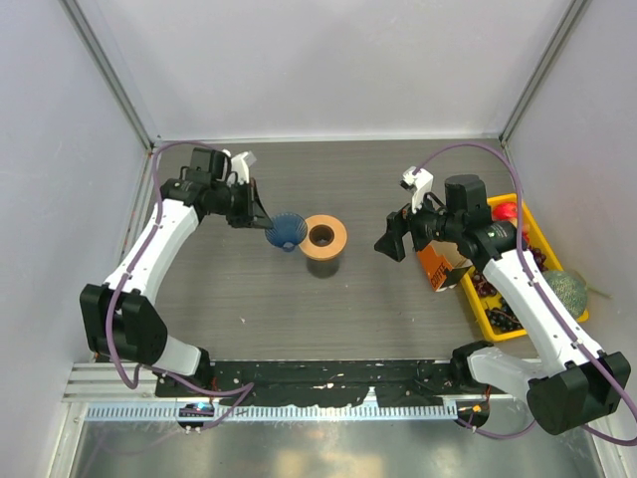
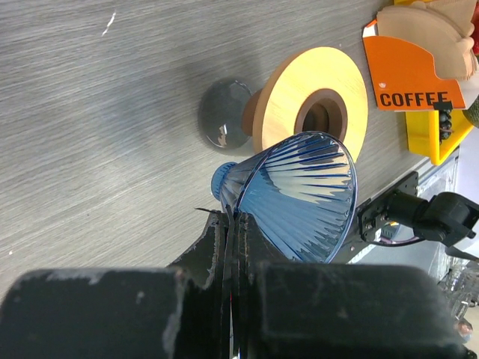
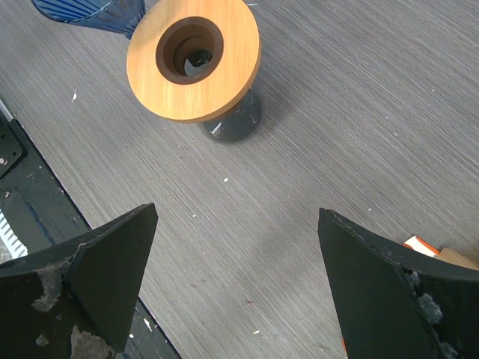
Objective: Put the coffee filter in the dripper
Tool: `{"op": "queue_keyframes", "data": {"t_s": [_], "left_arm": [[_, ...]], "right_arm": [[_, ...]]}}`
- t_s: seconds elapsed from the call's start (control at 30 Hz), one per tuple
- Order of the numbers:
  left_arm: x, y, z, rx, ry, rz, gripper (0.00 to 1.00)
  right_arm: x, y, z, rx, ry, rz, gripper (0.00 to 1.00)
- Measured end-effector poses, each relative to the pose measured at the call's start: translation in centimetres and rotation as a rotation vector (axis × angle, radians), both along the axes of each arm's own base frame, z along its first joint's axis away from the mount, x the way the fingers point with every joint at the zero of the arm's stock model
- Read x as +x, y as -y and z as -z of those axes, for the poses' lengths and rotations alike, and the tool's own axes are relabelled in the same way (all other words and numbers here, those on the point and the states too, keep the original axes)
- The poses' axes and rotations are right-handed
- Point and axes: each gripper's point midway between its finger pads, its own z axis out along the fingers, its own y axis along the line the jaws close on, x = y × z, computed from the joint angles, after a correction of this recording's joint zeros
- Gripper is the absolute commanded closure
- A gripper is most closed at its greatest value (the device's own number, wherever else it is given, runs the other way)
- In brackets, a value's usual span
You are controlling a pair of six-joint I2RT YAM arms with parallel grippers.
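Coffee filter, thin tan paper, fan-shaped (image 2: 432, 30): not yet picked. It stands with others in the orange cardboard box (image 2: 408, 75) at the right side of the grey wood-grain table (image 1: 398, 179), just beside the yellow plastic tray (image 2: 420, 138). Neither arm has it.

Dripper is in two parts. The dark blue ribbed dripper cone (image 2: 299, 198) is pinched by its rim in the left gripper (image 2: 232, 224), jaws nearly closed on the thin wall. The cone is about upright, its mouth facing up, just beside the round light-brown wooden ring (image 2: 310, 97). The ring sits on top of the dark glass jar (image 2: 224, 112), its hole bare.

Right gripper (image 3: 236, 250): spread wide, nothing in it, over bare table between ring and box.

Risks, as judged:
- The rim pinch is narrow and the cone looks slick, so it may swivel or slip when lowered into the ring.
- The ring only rests on the jar. A cone lowered off-centre could push the ring off or topple the jar.
- If the cone seats crooked in the hole, the filter will lean and may pop out.
- Filters look tightly nested. The right fingers may lift several at once, or drag the box along.
- The paper is flimsy. Too hard a squeeze creases it, and it may then fail to open to the cone's shape.
- Both arms must work at the ring, so they could collide unless they take turns.
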Motion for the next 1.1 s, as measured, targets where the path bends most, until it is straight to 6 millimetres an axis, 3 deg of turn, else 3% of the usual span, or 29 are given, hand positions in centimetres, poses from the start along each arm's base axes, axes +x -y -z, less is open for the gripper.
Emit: {"op": "queue_keyframes", "data": {"t_s": [0.27,0.43,0.57,0.63,0.77,0.87,1.1], "left_arm": [[-0.3,0.6,-0.2,-0.009,0.004,0.022,1.00],[0.4,-0.7,-0.9,-0.012,0.028,-0.020,1.00],[0.5,-0.9,-4.3,-0.032,0.125,-0.025,1.00],[0.2,0.6,-6.8,-0.055,0.191,0.019,1.00],[-0.6,3.7,-9.3,-0.098,0.247,0.115,1.00],[-0.6,5.1,-8.8,-0.104,0.229,0.154,1.00],[0.5,6.7,-5.2,-0.081,0.122,0.178,1.00]], "right_arm": [[0.0,0.0,0.0,-0.001,0.000,0.000,0.05],[0.0,0.0,0.0,-0.002,0.001,0.001,0.05],[0.1,0.0,0.0,-0.003,0.004,0.004,0.05],[0.2,0.0,-0.4,-0.005,0.012,0.008,0.05],[1.3,-0.5,-2.5,0.005,0.055,0.015,0.04],[2.0,-0.9,-3.5,0.013,0.079,0.019,0.05],[2.1,-1.1,-3.7,0.018,0.082,0.022,0.05]]}}
